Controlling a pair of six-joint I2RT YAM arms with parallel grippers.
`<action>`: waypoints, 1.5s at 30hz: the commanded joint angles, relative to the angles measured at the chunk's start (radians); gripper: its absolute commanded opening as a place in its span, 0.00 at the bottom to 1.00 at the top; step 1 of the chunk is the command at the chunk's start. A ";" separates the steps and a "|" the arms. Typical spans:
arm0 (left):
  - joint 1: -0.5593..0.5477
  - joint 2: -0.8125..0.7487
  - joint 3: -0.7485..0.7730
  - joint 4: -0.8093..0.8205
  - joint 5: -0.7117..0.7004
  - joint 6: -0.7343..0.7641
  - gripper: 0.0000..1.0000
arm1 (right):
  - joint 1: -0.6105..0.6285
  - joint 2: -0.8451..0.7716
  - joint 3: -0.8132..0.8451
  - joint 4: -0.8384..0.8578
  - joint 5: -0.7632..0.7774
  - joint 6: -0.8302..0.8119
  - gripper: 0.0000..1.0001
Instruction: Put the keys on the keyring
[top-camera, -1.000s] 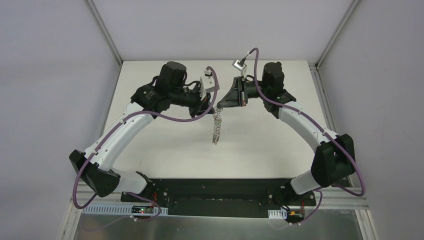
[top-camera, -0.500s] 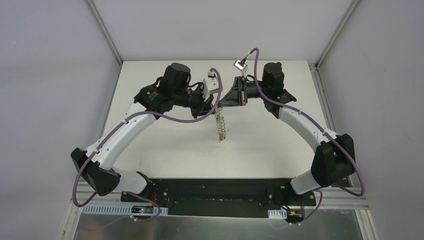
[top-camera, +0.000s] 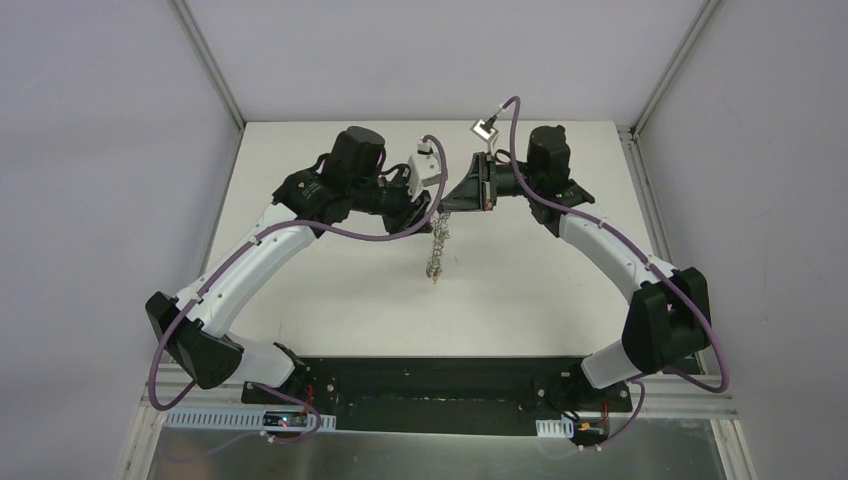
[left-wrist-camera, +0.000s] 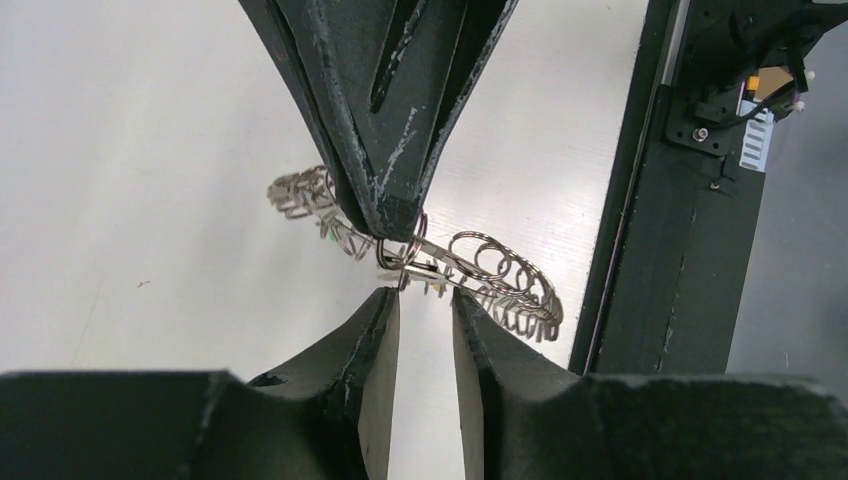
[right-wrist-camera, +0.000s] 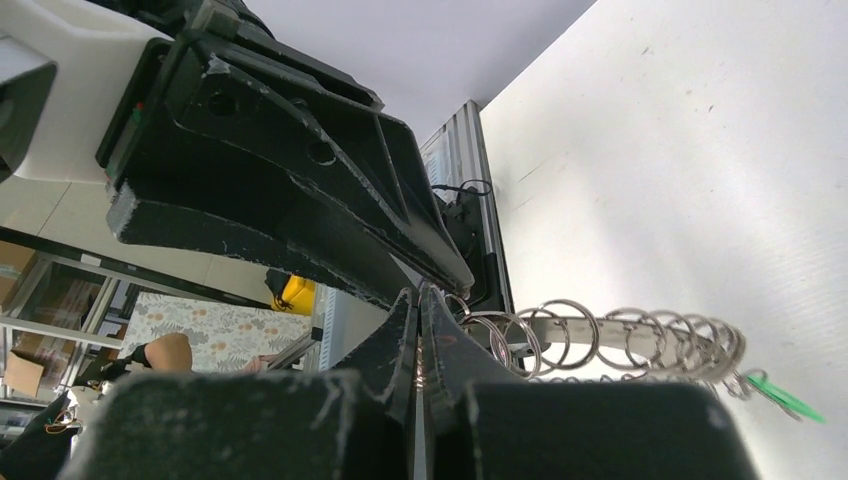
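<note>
Right gripper (right-wrist-camera: 418, 296) clenched on dangling keyring (right-wrist-camera: 600, 335); left gripper (left-wrist-camera: 425, 298) released, narrowly parted, tips just beside keyring.

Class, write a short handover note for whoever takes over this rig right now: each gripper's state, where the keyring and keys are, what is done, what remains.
Right gripper: jaws shut on the keyring, which hangs down from them.
Left gripper: jaws open, tips close beside that pinch point, nothing visibly gripped.
Keys: the green key sits at the keyring's far end, apparently on a ring; the black key and the yellow-orange key are not in view.
Done: green, it seems. Left: find and thread the other two.
</note>
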 joint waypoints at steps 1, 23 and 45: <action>0.005 -0.019 0.033 -0.005 -0.008 -0.016 0.30 | -0.015 -0.032 0.008 0.041 -0.016 -0.019 0.00; 0.104 0.035 0.000 0.187 0.332 -0.258 0.39 | -0.015 -0.059 -0.022 0.109 -0.122 -0.011 0.00; 0.104 0.027 -0.094 0.285 0.379 -0.283 0.27 | -0.016 -0.054 -0.026 0.151 -0.126 0.033 0.00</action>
